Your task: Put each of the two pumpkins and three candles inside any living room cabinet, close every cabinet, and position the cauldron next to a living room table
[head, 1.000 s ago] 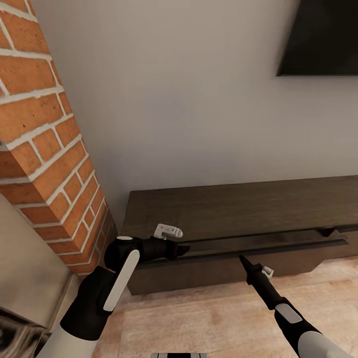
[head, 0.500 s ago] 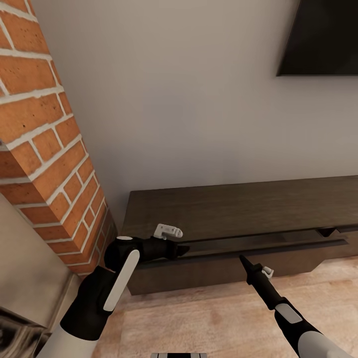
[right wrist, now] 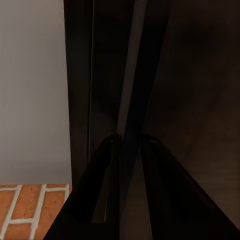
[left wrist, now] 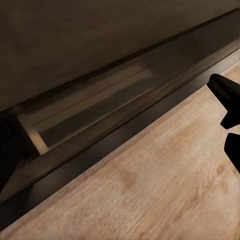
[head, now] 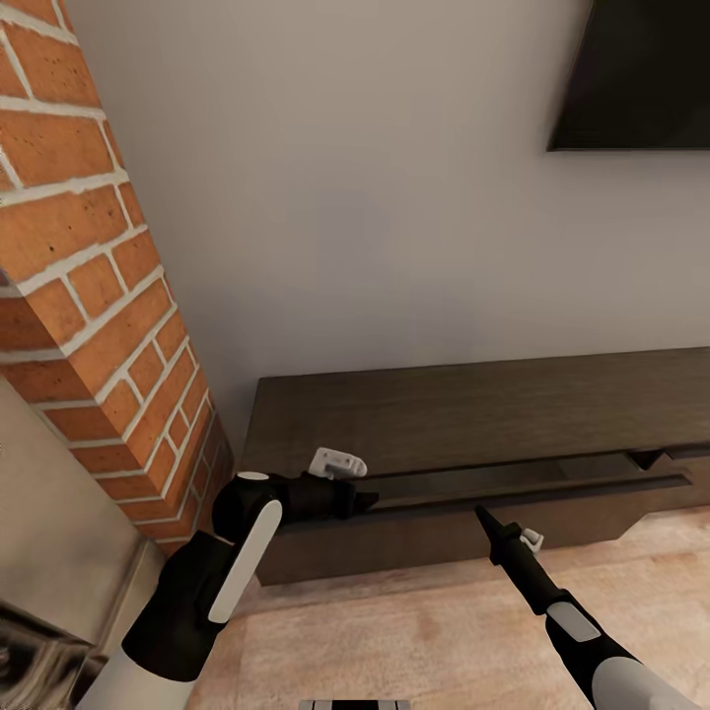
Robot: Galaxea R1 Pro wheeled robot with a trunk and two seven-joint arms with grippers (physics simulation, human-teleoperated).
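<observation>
So the long dark cabinet [head: 473, 424] sits against the far wall with its drawer [head: 513, 483] pulled out a bit, right of the brick column [head: 89, 296] and below the black TV [head: 641, 74]. The left tool [head: 367, 499] is up at the drawer's left end; it's spread, with a clear gap between its fingers. The right tool [head: 481, 515] has its fingers [right wrist: 107, 185] set a narrow gap apart, straddling the drawer's top edge.

Dark wood-grain on the cabinet [head: 473, 414], matt with a faint sheen; pale wood floor [head: 414, 631]; rough red brick pillar [head: 89, 296], smooth painted wall [head: 345, 197], glossy black screen [head: 641, 69].
</observation>
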